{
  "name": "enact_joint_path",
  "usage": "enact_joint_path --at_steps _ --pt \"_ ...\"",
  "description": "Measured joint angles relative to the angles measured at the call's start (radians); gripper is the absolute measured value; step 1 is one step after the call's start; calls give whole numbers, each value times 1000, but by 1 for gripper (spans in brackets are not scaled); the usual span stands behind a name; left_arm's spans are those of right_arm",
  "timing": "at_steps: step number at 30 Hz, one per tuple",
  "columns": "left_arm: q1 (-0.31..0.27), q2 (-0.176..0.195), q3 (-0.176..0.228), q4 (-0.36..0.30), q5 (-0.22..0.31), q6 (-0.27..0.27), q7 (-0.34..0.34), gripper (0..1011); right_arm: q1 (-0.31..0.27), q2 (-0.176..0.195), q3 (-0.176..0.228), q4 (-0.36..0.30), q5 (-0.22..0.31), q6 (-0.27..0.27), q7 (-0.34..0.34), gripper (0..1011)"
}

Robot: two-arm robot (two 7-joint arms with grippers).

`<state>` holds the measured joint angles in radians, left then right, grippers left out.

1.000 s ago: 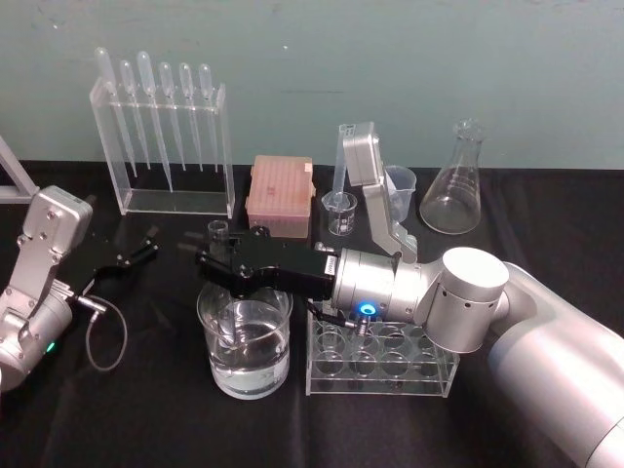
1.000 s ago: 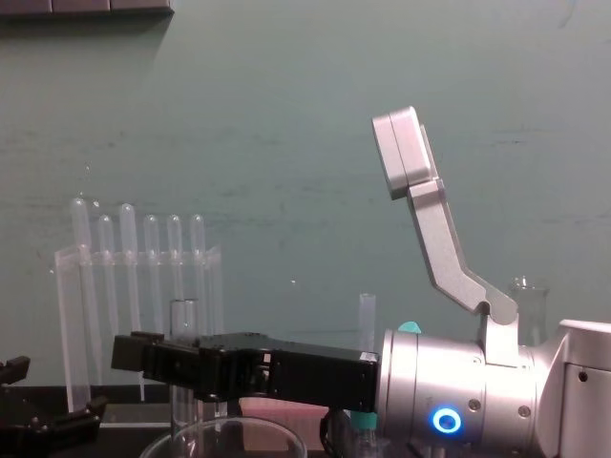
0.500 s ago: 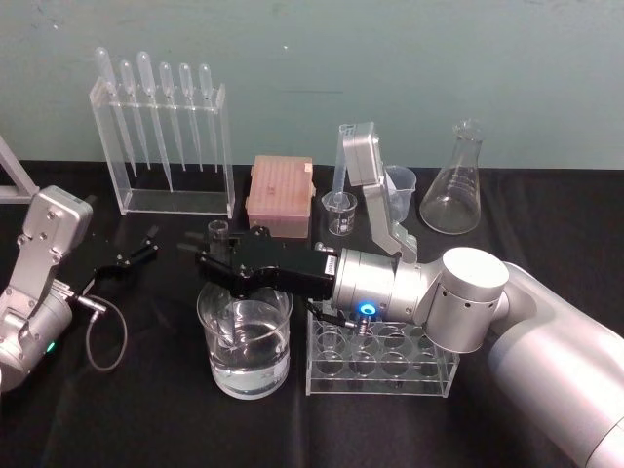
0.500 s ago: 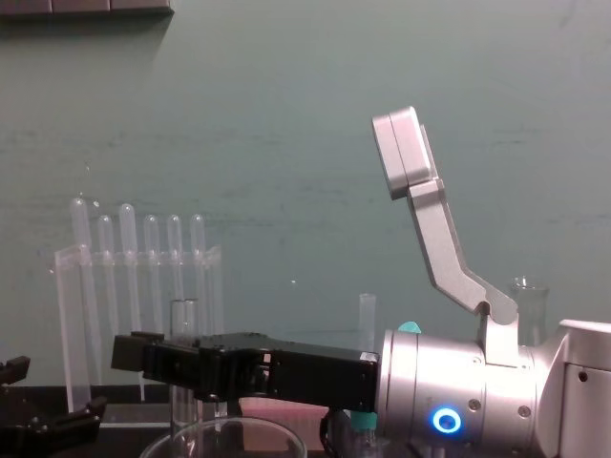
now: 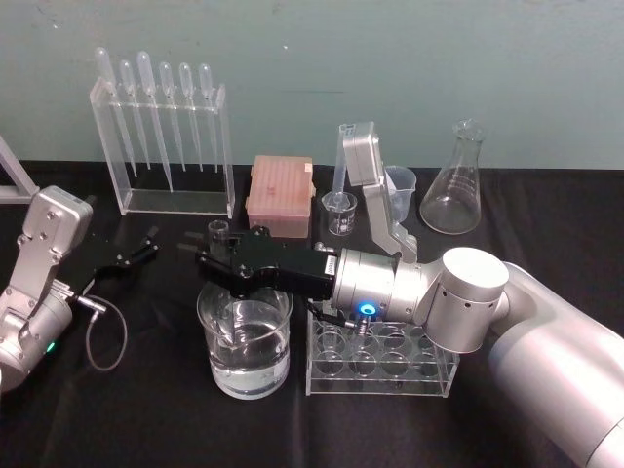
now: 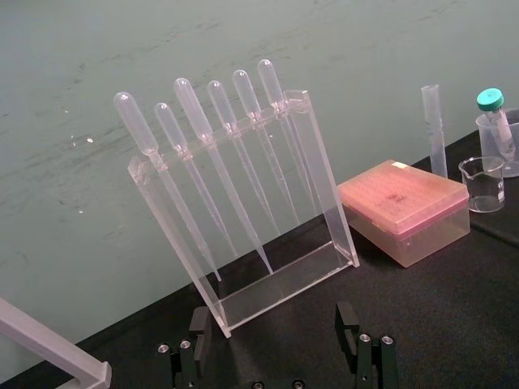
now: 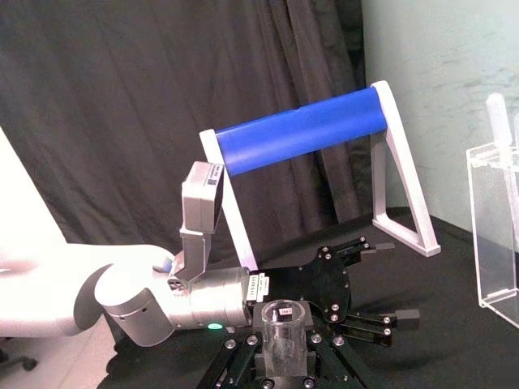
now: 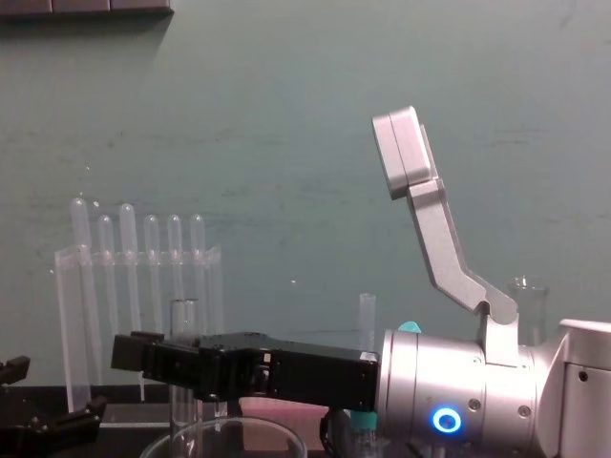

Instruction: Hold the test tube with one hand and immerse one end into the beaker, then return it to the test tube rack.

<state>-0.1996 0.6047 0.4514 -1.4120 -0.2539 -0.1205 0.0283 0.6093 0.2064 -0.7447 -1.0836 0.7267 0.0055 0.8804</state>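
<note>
Soft, even room light here
I see small glints on the beaker (image 5: 279,351); the black tabletop (image 5: 146,419) swallows shadows.

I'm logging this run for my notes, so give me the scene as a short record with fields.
right gripper: shut on the test tube, above the beaker
test tube: upright, lower part down inside the beaker
beaker: holds clear liquid, stands beside the test tube rack
left gripper: open, parked on the robot's left side
</note>
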Motion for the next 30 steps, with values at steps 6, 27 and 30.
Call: enact_joint_path --at_steps 6,27,30 --pt "0 0 0 0 0 0 0 1000 -10 13 7 -37 -9 -11 -20 192" --pt "0 0 0 0 0 0 0 1000 -66 194 68 -456 -117 -16 -195 192" --pt "0 0 0 0 0 0 0 1000 -89 228 88 -520 -142 -20 -233 192"
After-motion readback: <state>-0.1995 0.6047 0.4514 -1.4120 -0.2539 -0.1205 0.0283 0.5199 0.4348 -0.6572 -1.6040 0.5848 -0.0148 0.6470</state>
